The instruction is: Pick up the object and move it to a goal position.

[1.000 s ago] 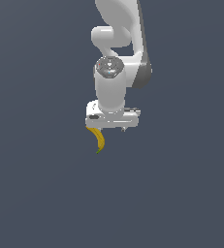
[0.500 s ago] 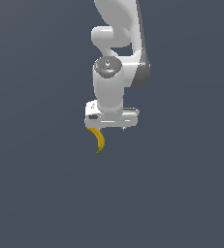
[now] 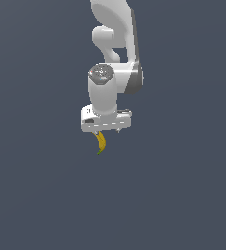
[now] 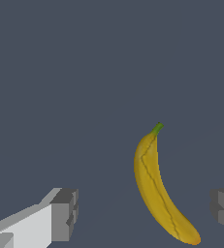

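Note:
The object, a small curved yellow banana (image 3: 101, 142) with a green tip, lies on the plain dark grey surface. In the exterior view it pokes out just below the white hand of my gripper (image 3: 102, 132), which hides its upper end. The wrist view shows the whole banana (image 4: 157, 186) between the two grey fingertips (image 4: 64, 214), closer to one of them and touching neither. My gripper (image 4: 145, 209) is open, with its fingers standing wide apart on either side of the banana.
The white arm (image 3: 115, 53) rises from the hand toward the top of the exterior view. Only a uniform dark grey floor (image 3: 183, 195) surrounds the banana.
The wrist and hand have shifted slightly toward the exterior view's left and a little lower. The banana has stayed in place.

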`<state>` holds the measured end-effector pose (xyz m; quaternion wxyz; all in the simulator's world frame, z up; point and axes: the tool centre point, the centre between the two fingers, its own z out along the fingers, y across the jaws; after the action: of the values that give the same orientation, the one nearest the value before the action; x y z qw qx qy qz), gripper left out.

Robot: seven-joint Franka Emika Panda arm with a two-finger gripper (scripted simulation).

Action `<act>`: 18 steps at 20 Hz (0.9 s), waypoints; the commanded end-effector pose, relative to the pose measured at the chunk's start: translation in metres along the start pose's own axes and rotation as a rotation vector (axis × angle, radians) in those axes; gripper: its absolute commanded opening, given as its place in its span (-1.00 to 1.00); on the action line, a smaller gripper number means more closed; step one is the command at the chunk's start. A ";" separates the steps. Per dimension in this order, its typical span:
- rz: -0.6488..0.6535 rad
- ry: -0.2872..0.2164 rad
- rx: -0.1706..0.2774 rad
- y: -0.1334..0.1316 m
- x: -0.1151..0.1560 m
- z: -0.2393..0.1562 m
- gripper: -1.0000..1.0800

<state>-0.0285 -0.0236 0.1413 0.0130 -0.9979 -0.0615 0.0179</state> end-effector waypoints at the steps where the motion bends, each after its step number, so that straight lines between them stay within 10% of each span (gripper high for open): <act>1: -0.040 0.004 -0.005 0.009 -0.006 0.011 0.92; 18: -0.290 0.028 -0.031 0.053 -0.052 0.069 0.92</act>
<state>-0.0739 -0.0794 0.0753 0.0014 -0.9802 -0.1982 0.0020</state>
